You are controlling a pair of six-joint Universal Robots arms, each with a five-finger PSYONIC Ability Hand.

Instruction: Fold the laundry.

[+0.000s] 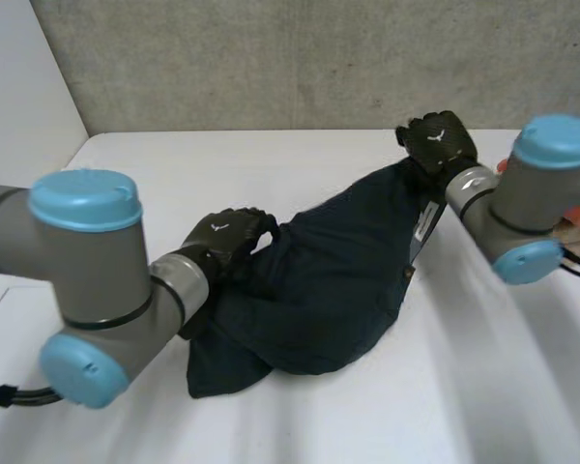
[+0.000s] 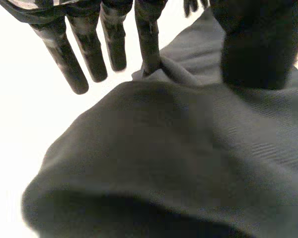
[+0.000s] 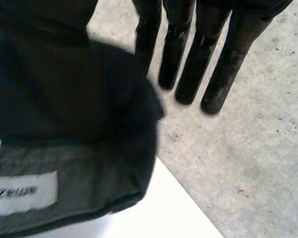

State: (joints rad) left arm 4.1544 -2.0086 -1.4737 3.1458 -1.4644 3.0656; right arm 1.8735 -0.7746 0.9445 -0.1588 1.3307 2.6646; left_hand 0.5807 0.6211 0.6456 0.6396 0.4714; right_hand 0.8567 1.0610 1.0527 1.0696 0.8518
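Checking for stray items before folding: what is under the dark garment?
White table shows around the dark garment, pinched by the left hand and right hand. Anything beneath is covered.

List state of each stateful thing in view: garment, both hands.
garment: dark, unfolded, bunched on the table, one end raised, inner label showing.
left hand: on the garment's left edge, a fold pinched between thumb and one finger, other fingers straight.
right hand: lifted at the garment's far right end, fingers straight, label end pinched at the thumb side.
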